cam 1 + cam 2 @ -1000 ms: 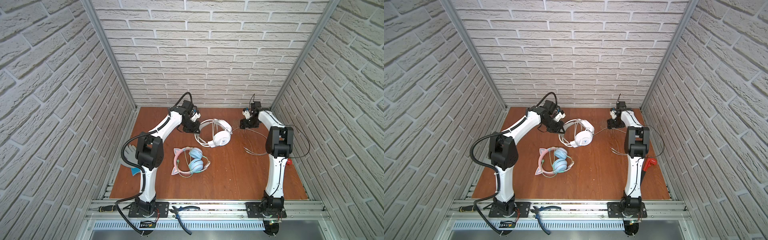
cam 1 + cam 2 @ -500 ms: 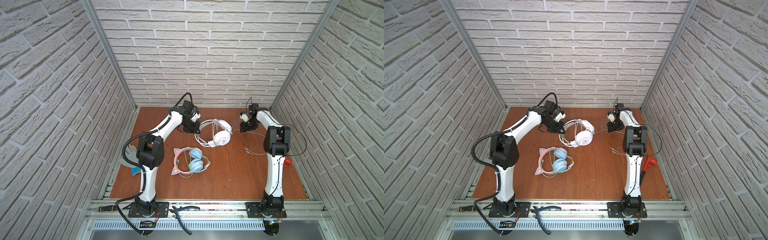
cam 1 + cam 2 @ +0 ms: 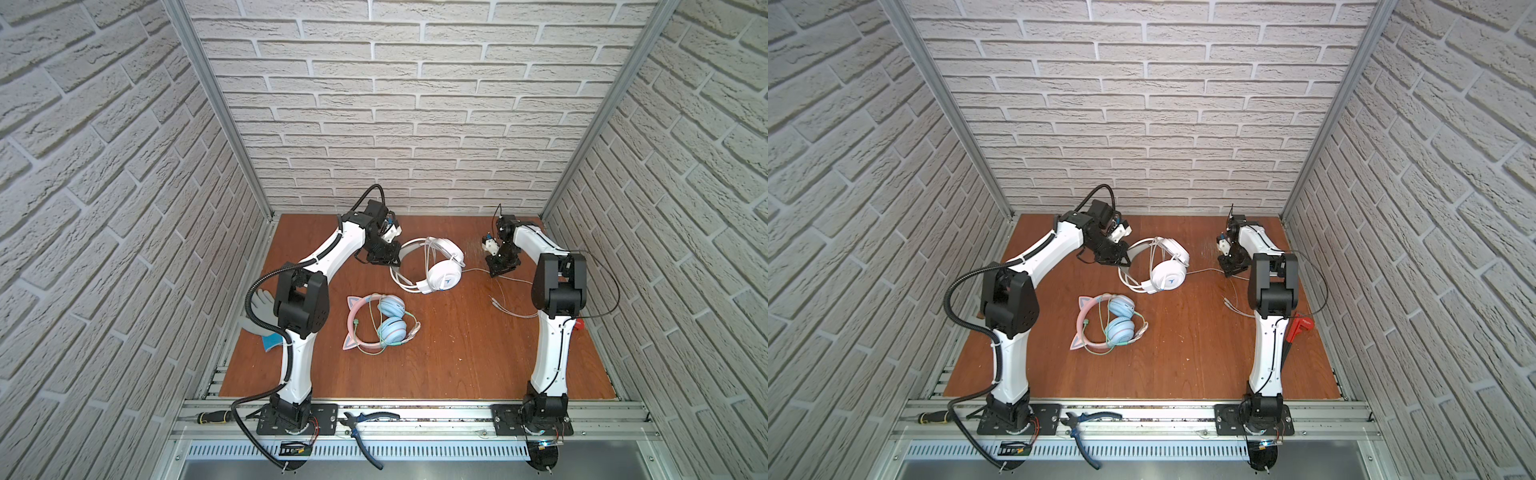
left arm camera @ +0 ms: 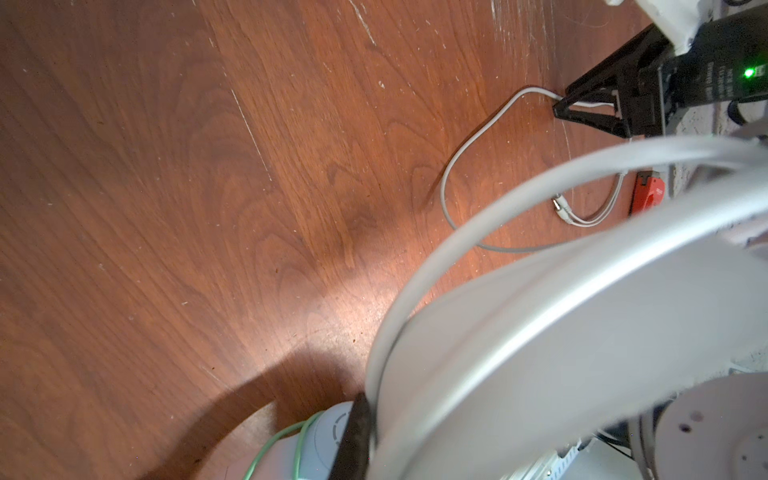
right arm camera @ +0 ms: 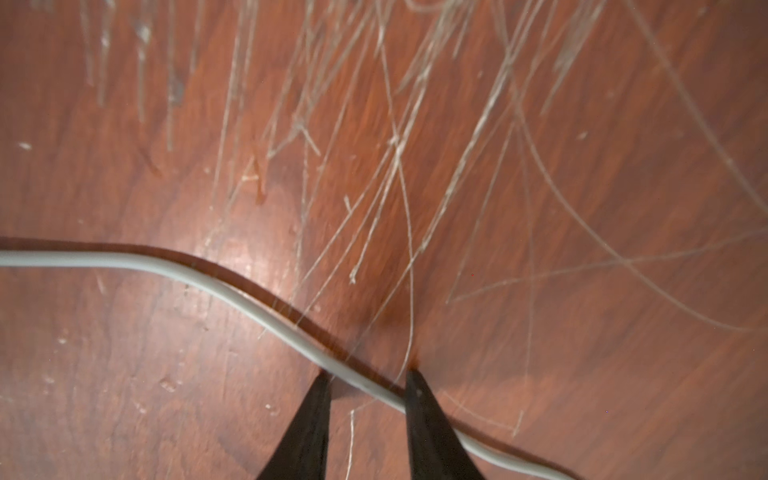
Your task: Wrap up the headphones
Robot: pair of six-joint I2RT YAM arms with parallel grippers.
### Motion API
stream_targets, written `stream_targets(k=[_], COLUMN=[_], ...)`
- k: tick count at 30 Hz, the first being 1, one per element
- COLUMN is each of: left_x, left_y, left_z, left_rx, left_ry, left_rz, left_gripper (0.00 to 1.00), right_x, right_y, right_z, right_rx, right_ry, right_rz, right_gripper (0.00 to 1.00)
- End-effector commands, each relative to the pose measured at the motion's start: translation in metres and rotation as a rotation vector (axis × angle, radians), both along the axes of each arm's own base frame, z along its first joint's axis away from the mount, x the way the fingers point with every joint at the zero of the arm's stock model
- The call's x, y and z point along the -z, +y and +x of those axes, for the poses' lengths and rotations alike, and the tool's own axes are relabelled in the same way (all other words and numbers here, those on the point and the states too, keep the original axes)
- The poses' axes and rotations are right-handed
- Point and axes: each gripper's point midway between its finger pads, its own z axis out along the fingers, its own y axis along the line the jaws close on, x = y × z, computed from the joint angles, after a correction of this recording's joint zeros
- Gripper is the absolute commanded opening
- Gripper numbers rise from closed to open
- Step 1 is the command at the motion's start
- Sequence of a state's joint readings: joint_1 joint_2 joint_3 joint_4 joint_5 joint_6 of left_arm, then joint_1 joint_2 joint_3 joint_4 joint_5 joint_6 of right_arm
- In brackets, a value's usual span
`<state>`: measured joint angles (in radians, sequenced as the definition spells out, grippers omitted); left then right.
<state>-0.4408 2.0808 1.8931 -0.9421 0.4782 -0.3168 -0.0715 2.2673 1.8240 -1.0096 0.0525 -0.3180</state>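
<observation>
I count two sets on the scratched brown wooden table (image 3: 457, 361): the large all-white over-ear headphones (image 3: 444, 274), and in front of them the pink-banded cat-ear headphones (image 3: 376, 322). My left gripper (image 3: 384, 259) is clamped on the white headband. To the white set's right, my right gripper (image 5: 368, 378) straddles its thin white cable (image 5: 232, 286), fingers slightly apart. One red tool (image 3: 1300, 326) lies farther right.

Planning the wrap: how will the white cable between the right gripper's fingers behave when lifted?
Probably floppy: the white cable lies in loose curves. Thin and smooth, it could slip through the right gripper, whose jaws are not yet shut. Its plug end would likely trail.
</observation>
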Motion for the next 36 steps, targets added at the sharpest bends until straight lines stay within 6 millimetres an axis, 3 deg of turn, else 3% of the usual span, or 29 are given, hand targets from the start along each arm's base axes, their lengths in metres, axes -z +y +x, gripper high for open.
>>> stream_targets(k=[1, 10, 15, 19, 30, 36], left_x=[-0.018, -0.025, -0.029, -0.033, -0.046, -0.045], left_y=[-0.007, 0.008, 0.014, 0.016, 0.035, 0.046], left_z=[0.006, 0.022, 0.028, 0.03, 0.058, 0.074], left_rx=[-0.001, -0.092, -0.126, -0.146, -0.289, -0.369], left_ry=[-0.028, -0.048, -0.057, -0.064, -0.102, -0.109], left_rz=[-0.056, -0.062, -0.066, -0.071, -0.068, -0.053], left_gripper=[0.0, 0.0, 0.0, 0.0, 0.0, 0.0], right_x=[0.032, 0.015, 0.002, -0.019, -0.093, -0.113], right_y=[-0.003, 0.016, 0.025, 0.042, 0.104, 0.134], right_z=[-0.034, -0.027, -0.026, -0.03, -0.063, -0.095], right_rx=[-0.039, -0.048, -0.049, -0.077, -0.306, -0.47], right_ry=[0.14, 0.02, -0.026, -0.079, -0.239, -0.237], right_rz=[-0.075, 0.005, 0.043, 0.085, 0.161, 0.192], right_gripper=[0.27, 0.07, 0.06, 0.06, 0.05, 0.05])
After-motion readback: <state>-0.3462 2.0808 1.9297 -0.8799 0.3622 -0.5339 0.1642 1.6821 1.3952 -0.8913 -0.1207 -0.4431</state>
